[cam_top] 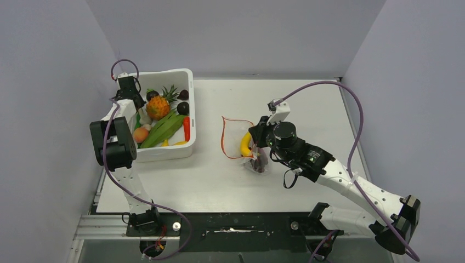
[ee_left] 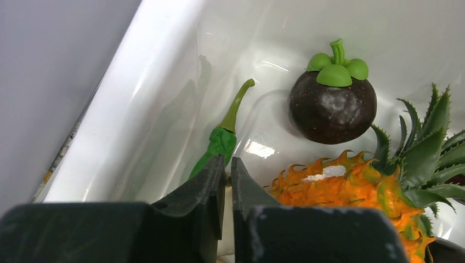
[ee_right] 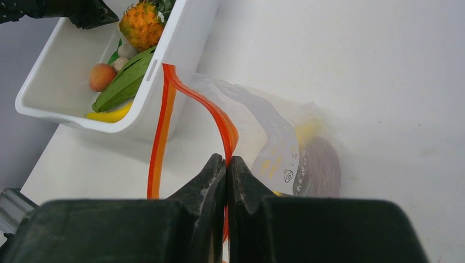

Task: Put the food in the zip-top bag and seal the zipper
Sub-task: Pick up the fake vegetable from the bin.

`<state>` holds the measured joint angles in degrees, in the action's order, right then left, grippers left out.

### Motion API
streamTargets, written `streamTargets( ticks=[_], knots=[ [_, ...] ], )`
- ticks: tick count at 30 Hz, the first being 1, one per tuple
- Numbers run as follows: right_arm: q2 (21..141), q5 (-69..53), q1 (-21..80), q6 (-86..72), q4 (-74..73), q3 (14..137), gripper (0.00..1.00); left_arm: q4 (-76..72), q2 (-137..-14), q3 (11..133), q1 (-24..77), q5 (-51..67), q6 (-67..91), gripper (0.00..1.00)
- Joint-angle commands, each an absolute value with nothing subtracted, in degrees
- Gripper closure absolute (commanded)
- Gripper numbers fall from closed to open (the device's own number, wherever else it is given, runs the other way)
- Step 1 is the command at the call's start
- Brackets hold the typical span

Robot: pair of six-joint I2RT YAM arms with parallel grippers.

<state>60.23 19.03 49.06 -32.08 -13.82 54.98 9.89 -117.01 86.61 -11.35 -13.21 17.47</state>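
The zip-top bag (cam_top: 234, 137) is found lying on the tabletop (cam_top: 307, 109) near its middle, just to the right of the white tub (cam_top: 164, 152) and apart from it, with its mouth gaping wide toward the tub. The zipper (ee_right: 229, 131) is seen as a red-orange strip looping around that mouth, and one side of it is pinched between the jaws of the right gripper (ee_right: 226, 160), which are pressed together on the strip and hold that edge lifted. A yellow banana (cam_top: 245, 143) and dark purple grapes (ee_right: 321, 164) are contained in the bag, blurred by the crinkled plastic. In the tub, a pineapple (cam_top: 158, 107), a long green pod (cam_top: 164, 129), a red chili (cam_top: 187, 129) and a round red-orange fruit (cam_top: 141, 134) are gathered, along with a second yellow piece at the front wall. The left gripper (ee_left: 227, 161) is lowered into the tub's far left corner, its jaws drawn together with only a thin slit between them. A green chili (ee_left: 222, 139) is leaned against the tub wall with its lower end hidden behind one jaw tip; whether it is gripped cannot be told. A dark mangosteen (ee_left: 333, 107) is set just beyond, beside the pineapple's leaves.
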Motion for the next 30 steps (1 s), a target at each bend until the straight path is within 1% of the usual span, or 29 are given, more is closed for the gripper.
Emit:
streamTargets(
  ticks=[1,3,10,16,23,30],
  knots=[
    [57.71,20.14,49.11,-33.11,-10.08,55.76,1.00,7.75,-114.41,86.72,-11.87,-13.06,17.67,0.97],
    [57.44,20.39,49.12,-33.34,-9.82,55.56,1.00,8.50,-113.77,86.57,-11.87,-12.92,17.67,1.00],
    [56.85,19.43,49.12,-33.14,-9.67,55.38,1.00,10.63,-108.23,85.43,-11.65,-13.47,18.04,1.00],
    [56.30,17.95,49.22,-33.38,-9.99,53.72,1.00,11.11,-101.03,80.03,-9.25,-16.04,17.93,1.00],
    [55.26,24.06,48.69,-29.18,-13.37,55.51,1.00,14.05,-93.12,76.44,-7.24,-18.79,17.06,1.00],
    [56.62,23.34,48.32,-26.94,-14.17,57.12,1.00,16.66,-85.39,74.33,-5.31,-20.21,17.35,1.00]
  ],
)
